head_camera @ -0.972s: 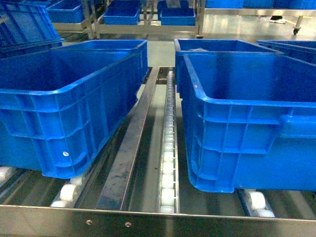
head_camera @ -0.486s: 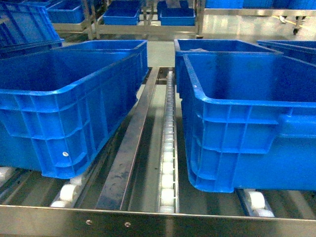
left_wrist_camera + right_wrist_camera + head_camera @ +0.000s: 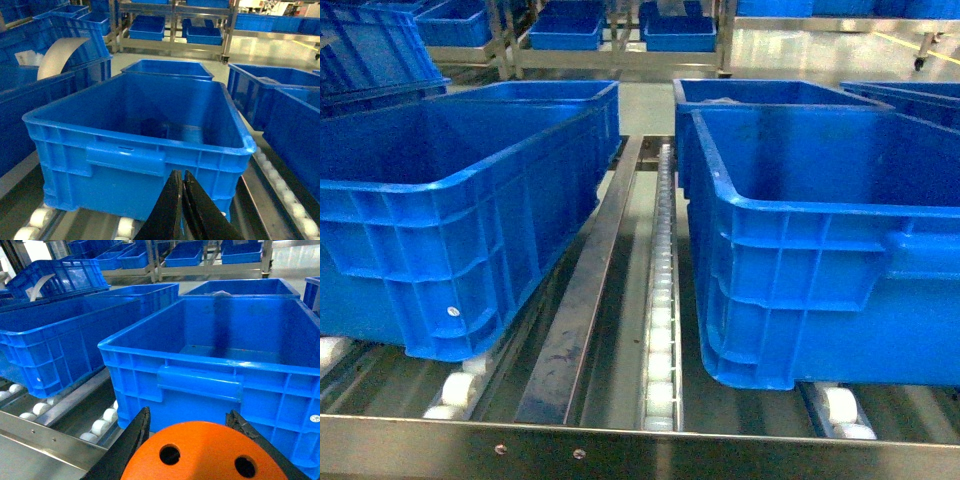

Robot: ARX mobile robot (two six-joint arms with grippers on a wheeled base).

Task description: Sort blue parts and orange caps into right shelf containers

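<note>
The right gripper (image 3: 187, 440) has its jaws clamped around an orange cap (image 3: 205, 455) just short of the right crate (image 3: 200, 385), the left gripper (image 3: 182, 210) pinched empty, so an early release risks dropping it among the shelf rollers (image 3: 100, 426).

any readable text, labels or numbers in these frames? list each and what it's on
No text can be read in any view.
Round white sticker on the left crate: too small to read.
Round white sticker on the right crate: blurred, unreadable.
Orange cap in the right gripper: only its holed top shows, no print visible.
</note>
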